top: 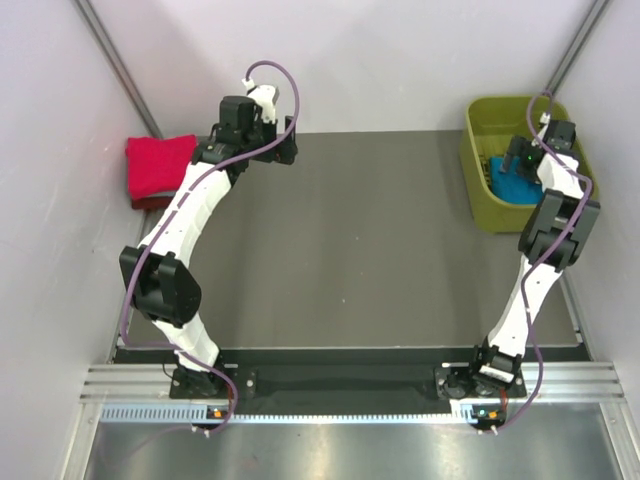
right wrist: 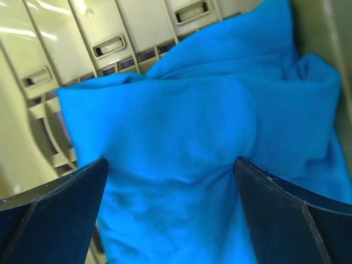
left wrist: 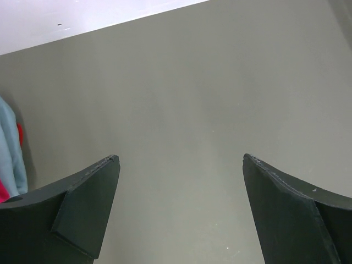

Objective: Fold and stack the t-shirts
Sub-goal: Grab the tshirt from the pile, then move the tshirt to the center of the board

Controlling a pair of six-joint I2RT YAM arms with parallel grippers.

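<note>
Right claw (right wrist: 170, 160) wide over teal t-shirt (right wrist: 187, 99)

Soft, even light falls from overhead in the top view; the white walls (top: 400, 60) read bright and the matte grey table (top: 380, 250) takes no glare. Only faint, diffuse shadows lie beneath the arms. The aluminium rail (top: 340, 380) at the near edge carries a bright reflected strip. The red t-shirt (top: 155, 170) looks heavily saturated.

In the left wrist view the table shades smoothly, with a dark shadow beside the pale grey-blue t-shirt (left wrist: 10, 148). The fingers (left wrist: 82, 209) of the left gripper (left wrist: 180, 158) are nearly black.

In the right wrist view the teal-blue t-shirt (right wrist: 192, 137) glows vividly and slightly soft. Highlights streak the olive-green basket (right wrist: 55, 33), and the right gripper (right wrist: 170, 160) shows blue-tinted fingers (right wrist: 49, 209).
</note>
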